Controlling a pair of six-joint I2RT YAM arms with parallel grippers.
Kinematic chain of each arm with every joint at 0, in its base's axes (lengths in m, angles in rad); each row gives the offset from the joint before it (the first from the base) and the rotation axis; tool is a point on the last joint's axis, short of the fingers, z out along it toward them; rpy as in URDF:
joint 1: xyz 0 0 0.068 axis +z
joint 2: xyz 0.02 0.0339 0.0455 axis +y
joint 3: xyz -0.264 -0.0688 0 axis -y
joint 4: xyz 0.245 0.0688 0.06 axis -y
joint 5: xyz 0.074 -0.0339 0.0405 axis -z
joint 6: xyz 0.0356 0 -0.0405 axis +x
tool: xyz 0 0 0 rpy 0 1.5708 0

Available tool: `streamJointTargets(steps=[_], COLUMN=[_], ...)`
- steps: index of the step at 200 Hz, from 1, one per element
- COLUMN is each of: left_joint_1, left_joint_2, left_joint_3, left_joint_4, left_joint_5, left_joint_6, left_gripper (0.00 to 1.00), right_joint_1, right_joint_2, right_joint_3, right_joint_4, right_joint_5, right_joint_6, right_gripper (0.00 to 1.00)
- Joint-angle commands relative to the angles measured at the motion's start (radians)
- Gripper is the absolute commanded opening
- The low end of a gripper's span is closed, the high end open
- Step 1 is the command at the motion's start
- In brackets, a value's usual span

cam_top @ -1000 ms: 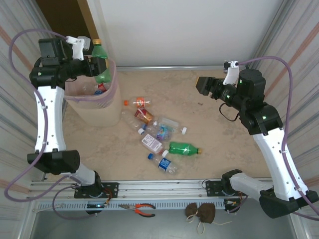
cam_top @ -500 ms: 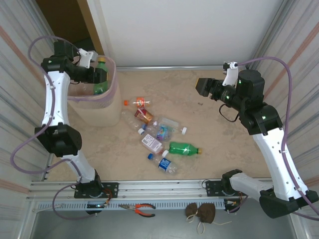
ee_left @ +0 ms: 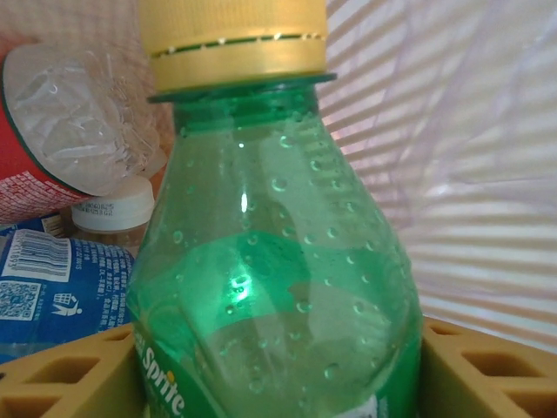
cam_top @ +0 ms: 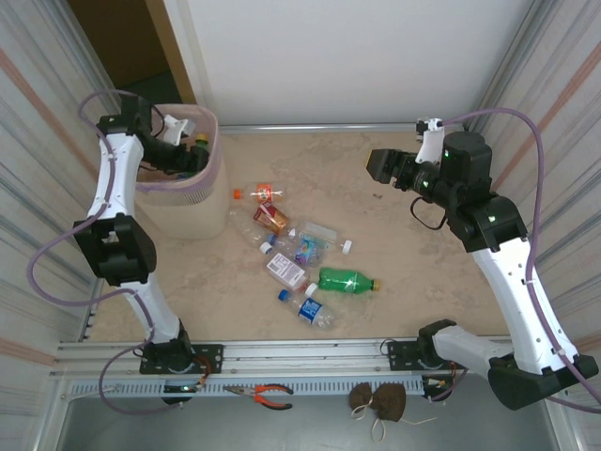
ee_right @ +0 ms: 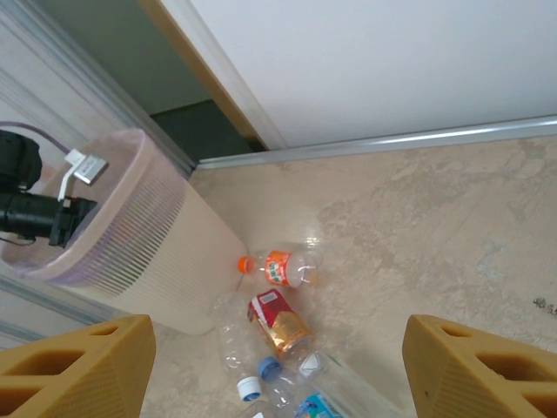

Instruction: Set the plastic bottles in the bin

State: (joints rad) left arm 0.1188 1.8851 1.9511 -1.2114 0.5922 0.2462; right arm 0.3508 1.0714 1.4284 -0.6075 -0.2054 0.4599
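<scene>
While left hand [ee_left: 278, 376] has 1 green bottle [ee_left: 278, 252] between fingers inside 1 bin [cam_top: 180, 214], gripped or let go unclear | right hand [ee_right: 278, 366] open, empty

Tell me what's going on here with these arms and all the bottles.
The left gripper is inside the pink bin with a green Sprite bottle between its fingers, next to other bottles in there. Whether it grips the bottle or has let go is unclear. The right gripper hovers open and empty over the table, where several more bottles lie waiting.
</scene>
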Motion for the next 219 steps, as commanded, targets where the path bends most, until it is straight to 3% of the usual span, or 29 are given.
streamJointTargets(steps=[1, 49, 124, 168, 219], left_joint_1=[0.007, 0.007, 0.007, 0.007, 0.007], left_joint_2=[-0.037, -0.065, -0.153, -0.252, -0.365], left_joint_3=[0.006, 0.046, 0.026, -0.070, -0.191], left_joint_4=[0.016, 0.010, 0.057, 0.162, 0.292], left_joint_5=[0.016, -0.003, 0.011, 0.047, 0.079], left_joint_6=[-0.004, -0.020, -0.052, -0.101, -0.172], left_gripper=[0.73, 0.79, 0.77, 0.77, 0.77], right_joint_1=[-0.009, -0.009, -0.007, 0.014, 0.115], right_joint_2=[-0.002, -0.016, -0.030, -0.058, -0.112], right_joint_3=[-0.008, -0.008, -0.025, -0.126, -0.308], right_joint_4=[-0.001, -0.015, -0.086, -0.164, -0.255], right_joint_5=[0.006, 0.012, 0.031, 0.083, 0.189], right_joint_6=[-0.021, -0.020, 0.032, 0.226, 0.575], right_gripper=[0.74, 0.74, 0.73, 0.72, 0.73])
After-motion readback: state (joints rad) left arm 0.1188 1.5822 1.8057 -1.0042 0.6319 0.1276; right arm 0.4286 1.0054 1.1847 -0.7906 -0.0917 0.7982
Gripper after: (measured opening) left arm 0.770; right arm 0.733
